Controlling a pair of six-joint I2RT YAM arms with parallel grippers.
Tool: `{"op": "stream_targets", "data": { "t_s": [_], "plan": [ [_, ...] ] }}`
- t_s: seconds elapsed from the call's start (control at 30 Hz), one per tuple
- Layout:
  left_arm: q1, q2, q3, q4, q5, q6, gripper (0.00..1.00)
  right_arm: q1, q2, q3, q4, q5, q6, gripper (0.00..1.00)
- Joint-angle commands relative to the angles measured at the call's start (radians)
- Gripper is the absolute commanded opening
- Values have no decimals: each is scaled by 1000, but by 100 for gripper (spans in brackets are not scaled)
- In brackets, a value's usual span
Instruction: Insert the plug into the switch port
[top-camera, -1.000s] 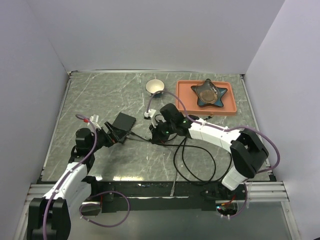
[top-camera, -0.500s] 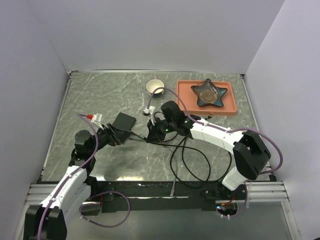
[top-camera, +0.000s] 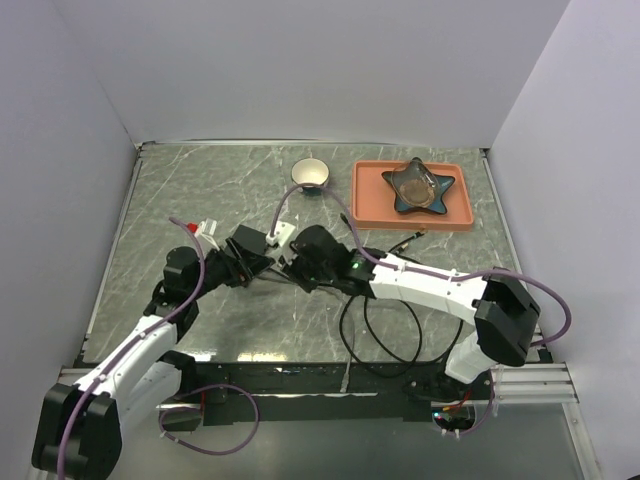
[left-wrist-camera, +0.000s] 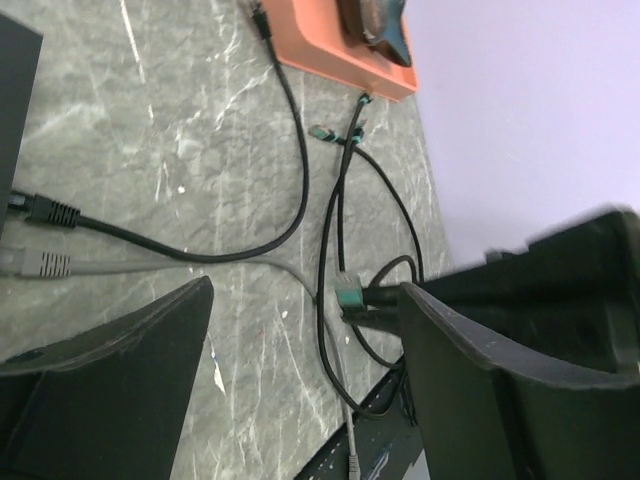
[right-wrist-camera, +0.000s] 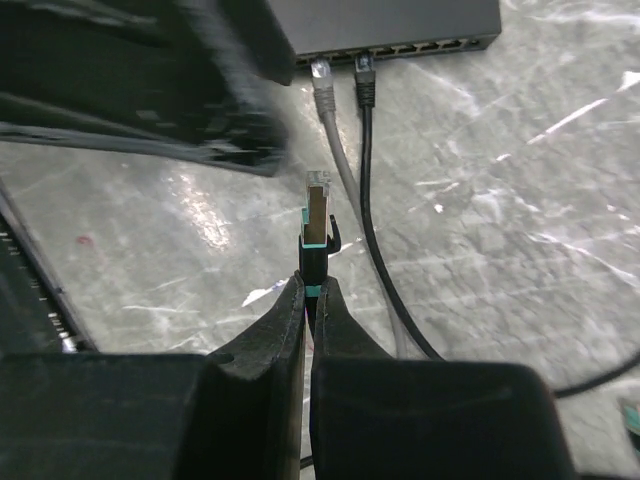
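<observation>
The black switch (top-camera: 250, 243) lies left of centre; the right wrist view shows its port row (right-wrist-camera: 385, 25) with a grey and a black cable plugged in. My right gripper (right-wrist-camera: 308, 290) is shut on the teal-collared plug (right-wrist-camera: 315, 215), which points at the ports a short way in front of them, beside the grey cable. In the top view the right gripper (top-camera: 292, 268) sits just right of the switch. My left gripper (left-wrist-camera: 305, 290) is open and empty, its jaws wide apart. It sits at the switch's near edge (top-camera: 240, 268). The held plug (left-wrist-camera: 350, 293) shows between its fingers.
An orange tray (top-camera: 370, 205) with a dark star-shaped dish (top-camera: 420, 187) stands at the back right, and a white cup (top-camera: 311, 174) to its left. Loose black cables (top-camera: 385, 330) loop over the table's near middle. Further plugs lie near the tray (left-wrist-camera: 320, 132).
My right gripper has carried the plug leftward, close to the switch ports. My left arm has reached forward and right, bringing its gripper to the switch's near edge.
</observation>
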Motion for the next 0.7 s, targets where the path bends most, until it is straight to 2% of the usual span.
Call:
{"op": "stream_targets", "data": {
  "t_s": [0.0, 0.23, 0.43, 0.67],
  "plan": [
    [-25, 28, 40, 5, -48, -24, 79, 44, -33, 56, -3, 200, -18, 0],
    [-61, 62, 46, 40, -60, -29, 71, 81, -9, 85, -9, 230, -18, 0],
    [-89, 86, 49, 92, -62, -40, 69, 99, 11, 110, -18, 226, -16, 0],
    [-95, -10, 26, 101, -103, -58, 68, 104, 34, 123, -37, 247, -2, 0]
  ]
}}
